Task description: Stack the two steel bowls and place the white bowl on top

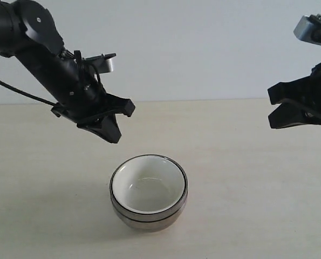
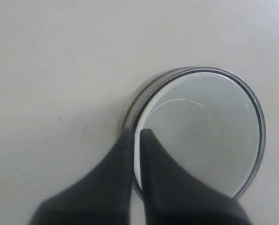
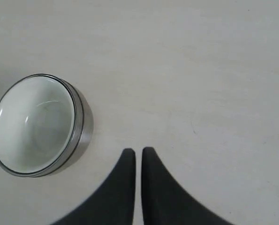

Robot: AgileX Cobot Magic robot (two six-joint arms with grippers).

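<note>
The white bowl (image 1: 148, 185) sits nested in the two stacked steel bowls (image 1: 148, 217) at the table's front middle. Only the steel rims and lower wall show around it. My left gripper (image 1: 117, 127) hangs shut and empty above and to the left of the stack. In the left wrist view its tips (image 2: 136, 134) hover over the rim of the white bowl (image 2: 205, 131), with a steel rim (image 2: 138, 96) beside it. My right gripper (image 1: 272, 110) is shut and empty, high at the right edge. The right wrist view shows its tips (image 3: 138, 152) well apart from the stack (image 3: 33, 124).
The pale wooden table (image 1: 246, 189) lies under everything, with a plain light wall (image 1: 203, 48) behind. Nothing else stands on the table in view.
</note>
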